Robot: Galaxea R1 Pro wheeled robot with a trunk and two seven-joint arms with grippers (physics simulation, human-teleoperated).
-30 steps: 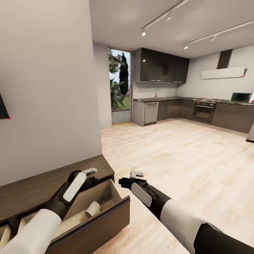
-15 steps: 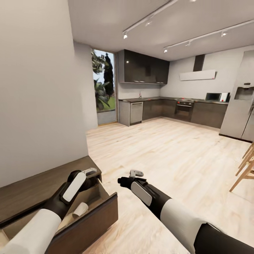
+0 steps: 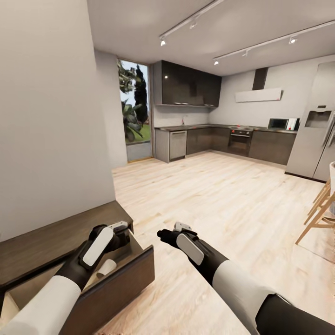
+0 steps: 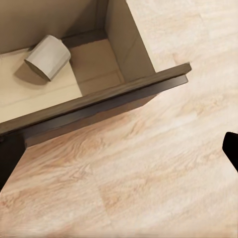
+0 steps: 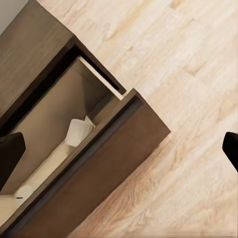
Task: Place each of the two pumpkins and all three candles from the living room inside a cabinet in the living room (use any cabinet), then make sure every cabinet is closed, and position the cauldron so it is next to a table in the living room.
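The dark-brown cabinet [image 3: 56, 237] stands low against the left wall, with one drawer front [image 3: 116, 291] pulled out. A pale candle [image 3: 106, 268] lies on its side inside that drawer, also seen as candle [image 4: 48, 57] and candle [image 5: 78, 132]. A second pale candle end [image 5: 22, 192] lies further along the same drawer. My left gripper [image 3: 120, 228] hovers open over the drawer, holding nothing. My right gripper [image 3: 182, 227] hangs open above the wood floor just beyond the drawer's corner. Pumpkins and cauldron are out of view.
A grey wall [image 3: 51, 116] rises behind the cabinet. Light wood floor [image 3: 223, 200] runs to a dark kitchen [image 3: 218, 139] at the back, with a glass door [image 3: 134, 111] and a steel fridge [image 3: 311, 144]. Wooden chair legs [image 3: 321, 211] stand at the right edge.
The camera has turned right, so the cabinet slid left and the fridge and chair legs came into view. Both arms keep nearly the same pose, grippers still open.
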